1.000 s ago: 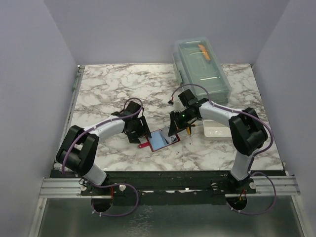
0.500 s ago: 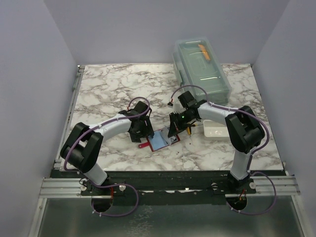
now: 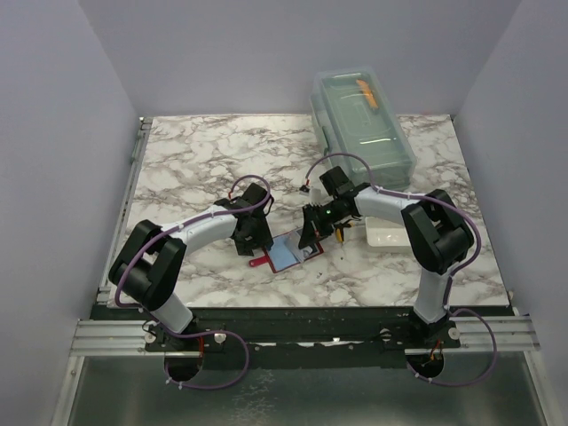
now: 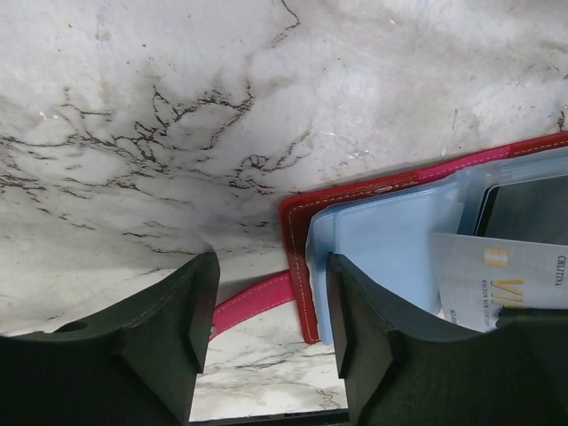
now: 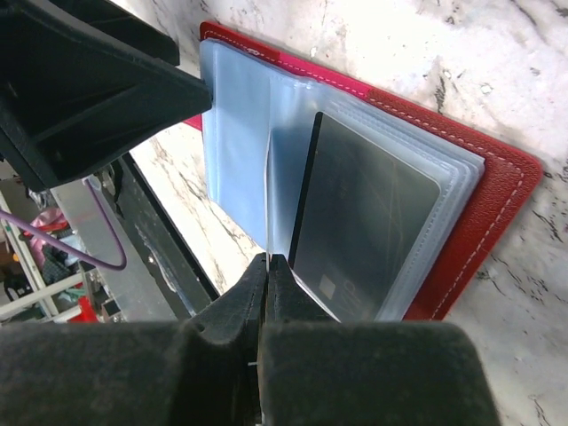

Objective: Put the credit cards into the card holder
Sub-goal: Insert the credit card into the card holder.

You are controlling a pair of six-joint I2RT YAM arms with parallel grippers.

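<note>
The marble surface [image 3: 195, 160] spreads under me. The clear plastic box [image 3: 364, 120] sits at its far right, and the white tray [image 3: 386, 235] is nearer, by my right arm. The red card holder [image 5: 497, 204] lies open near the front edge between my two hands, clear sleeves up. My left hand [image 4: 271, 275] stands open at its left end, the red strap [image 4: 253, 306] in the gap. My right hand [image 5: 266, 262] is pinched tight on a white card [image 4: 497, 280], edge-on among the sleeves beside a pocketed dark card [image 5: 364, 222].

Clear box [image 3: 362, 122] lies beyond the white tray [image 3: 389, 236].
</note>
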